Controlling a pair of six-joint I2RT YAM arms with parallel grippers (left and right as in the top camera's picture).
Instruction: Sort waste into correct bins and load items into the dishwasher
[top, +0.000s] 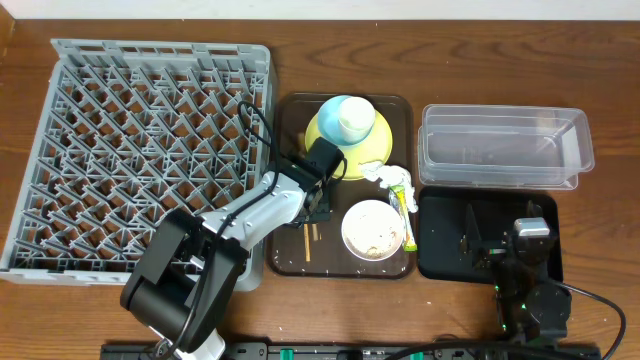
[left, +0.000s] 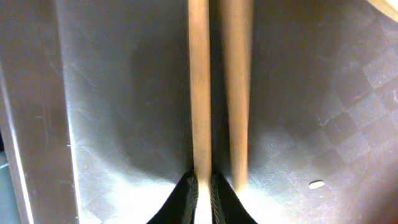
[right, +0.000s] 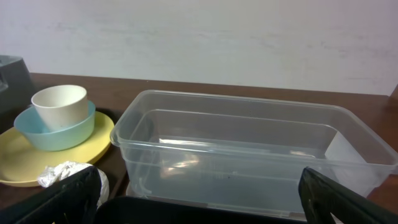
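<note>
My left gripper (top: 318, 207) is down on the dark brown serving tray (top: 288, 120). In the left wrist view it (left: 203, 182) is shut on one of the two wooden chopsticks (left: 199, 87); the other lies just to the right. The chopstick ends (top: 308, 243) stick out below it. The yellow plate (top: 378, 140) carries a light blue cup (top: 330, 112) with a small white cup inside. The white bowl (top: 372, 228) holds rice crumbs. Tissue (top: 383, 172) and the yellow-green wrapper (top: 404, 205) lie beside it. My right gripper (top: 500, 218) is open and empty over the black tray (top: 440, 255).
The grey dish rack (top: 140, 140) fills the left of the table. The clear tub (top: 505, 112) stands at the back right, straight ahead in the right wrist view (right: 249, 102), with plate (right: 18, 168) and tissue (right: 62, 174) to its left. One crumb (left: 316, 184) lies on the tray.
</note>
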